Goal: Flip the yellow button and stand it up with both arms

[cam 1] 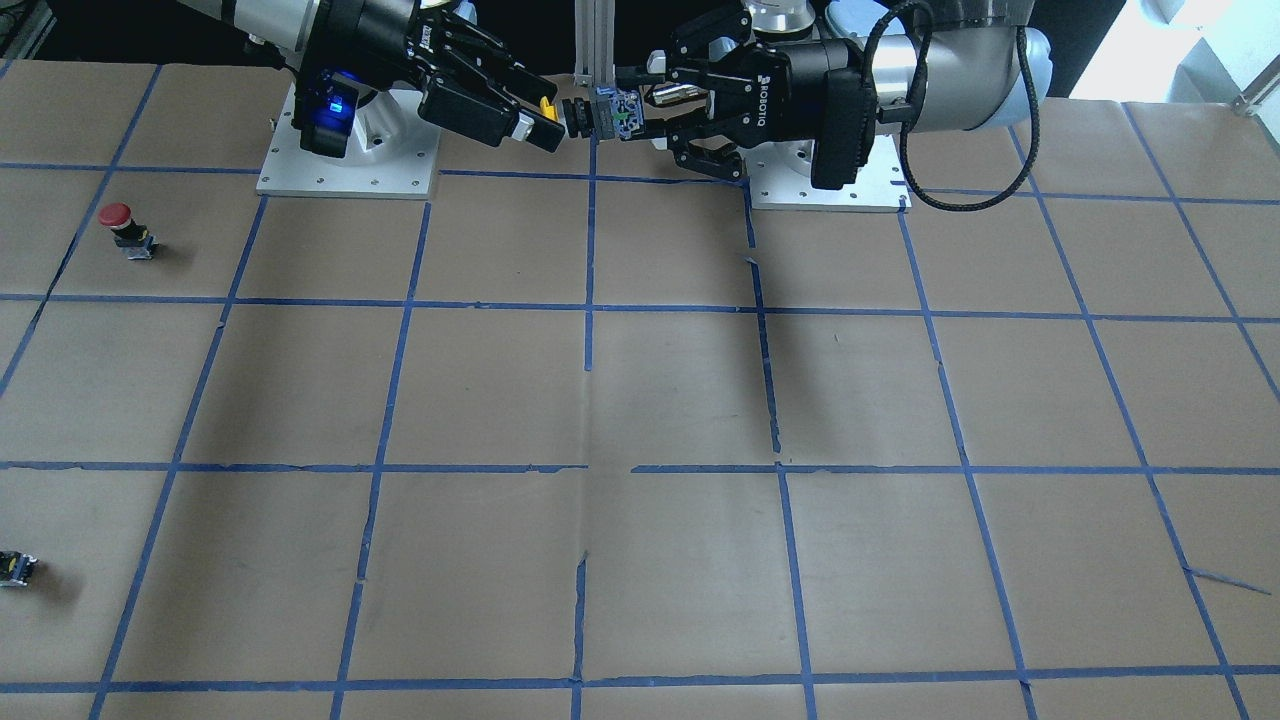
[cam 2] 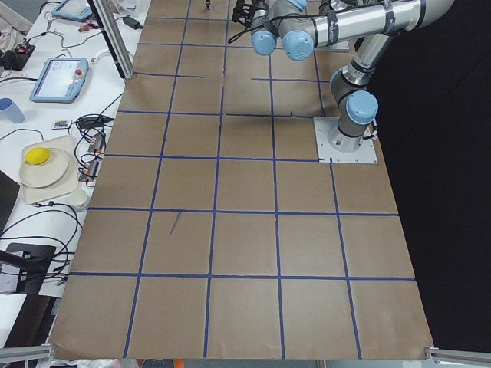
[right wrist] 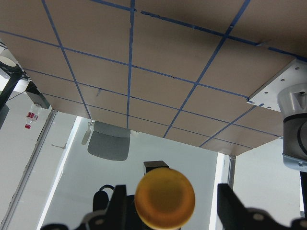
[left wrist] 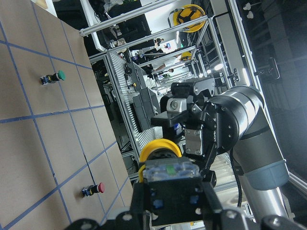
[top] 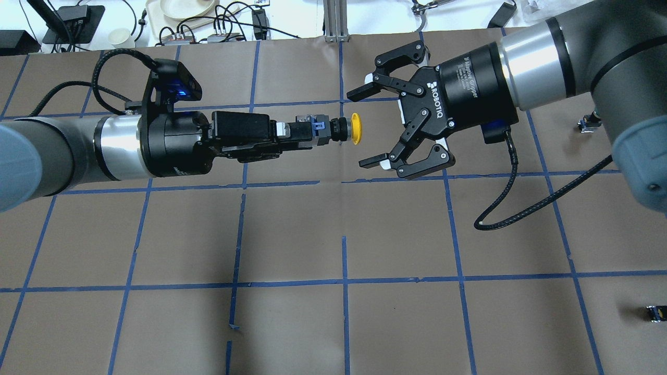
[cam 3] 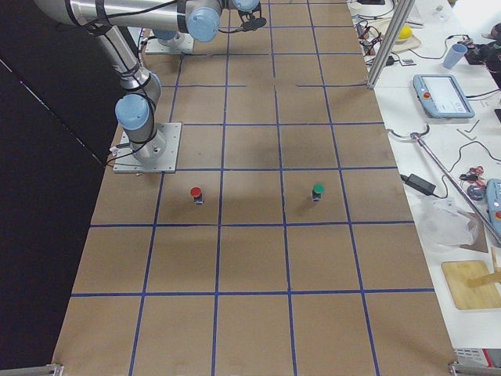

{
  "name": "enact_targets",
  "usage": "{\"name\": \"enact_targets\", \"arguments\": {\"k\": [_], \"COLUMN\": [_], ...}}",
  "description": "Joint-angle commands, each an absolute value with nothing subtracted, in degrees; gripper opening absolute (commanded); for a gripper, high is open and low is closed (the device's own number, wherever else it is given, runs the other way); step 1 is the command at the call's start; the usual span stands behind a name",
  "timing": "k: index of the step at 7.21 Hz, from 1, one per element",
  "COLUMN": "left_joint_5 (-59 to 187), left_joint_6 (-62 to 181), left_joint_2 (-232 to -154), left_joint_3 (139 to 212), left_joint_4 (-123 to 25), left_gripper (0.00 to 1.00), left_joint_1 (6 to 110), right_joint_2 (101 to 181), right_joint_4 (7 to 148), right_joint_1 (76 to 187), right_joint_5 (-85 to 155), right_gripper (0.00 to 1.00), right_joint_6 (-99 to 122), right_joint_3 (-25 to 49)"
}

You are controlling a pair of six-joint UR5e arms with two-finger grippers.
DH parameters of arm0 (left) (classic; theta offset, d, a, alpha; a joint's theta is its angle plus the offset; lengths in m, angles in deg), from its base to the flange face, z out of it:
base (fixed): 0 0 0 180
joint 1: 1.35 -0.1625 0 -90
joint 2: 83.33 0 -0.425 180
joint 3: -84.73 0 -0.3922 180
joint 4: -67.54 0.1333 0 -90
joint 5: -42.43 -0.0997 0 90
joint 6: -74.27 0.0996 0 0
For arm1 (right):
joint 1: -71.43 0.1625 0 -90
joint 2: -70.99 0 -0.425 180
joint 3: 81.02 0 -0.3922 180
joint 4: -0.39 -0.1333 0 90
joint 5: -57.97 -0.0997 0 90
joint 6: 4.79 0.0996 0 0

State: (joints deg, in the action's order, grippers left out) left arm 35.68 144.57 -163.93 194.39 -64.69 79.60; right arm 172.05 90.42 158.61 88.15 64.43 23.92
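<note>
One yellow button (top: 338, 129): held sideways in the air above the table (top: 365, 234), cap (top: 356, 128) at its right end.
Left gripper (top: 299, 131): squeezed tight on the button's dark body.
Right gripper (top: 365, 128): fingers (top: 358, 94) spread wide on both sides of the cap, not touching it.
Overhead view: shows that gap; the front view hides it.
Right wrist view: shows the cap face-on.
</note>
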Motion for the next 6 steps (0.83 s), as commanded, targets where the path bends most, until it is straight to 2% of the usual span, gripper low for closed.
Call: {"name": "enact_targets", "arguments": {"k": [1, 2, 3, 4, 6], "left_joint_5": [35.66, 35.66, 35.66, 35.66, 35.66], "left_joint_6": [144.59, 144.59, 144.15, 143.97, 143.53], "left_joint_2": [-163.93, -163.93, -163.84, -163.84, -163.84], "left_joint_3": [194.42, 194.33, 194.33, 194.33, 194.24], "left_joint_4": [-64.65, -64.65, -64.65, -64.56, -64.47], "left_gripper": [0.23, 0.27, 0.47, 0.99, 1.0], "left_joint_1": [79.6, 79.6, 79.6, 79.6, 79.6], "right_joint_2": [172.07, 172.07, 172.07, 172.15, 172.07], "right_joint_4": [90.39, 90.48, 90.48, 90.48, 90.48], "right_joint_1": [158.61, 158.61, 158.61, 158.61, 158.61], "right_joint_5": [88.12, 88.21, 88.12, 88.21, 88.38], "right_gripper": [0.3, 0.25, 0.24, 0.23, 0.22], "right_joint_6": [64.38, 64.46, 64.38, 64.38, 64.46], "right_joint_3": [23.83, 23.83, 23.83, 23.83, 23.66]}}
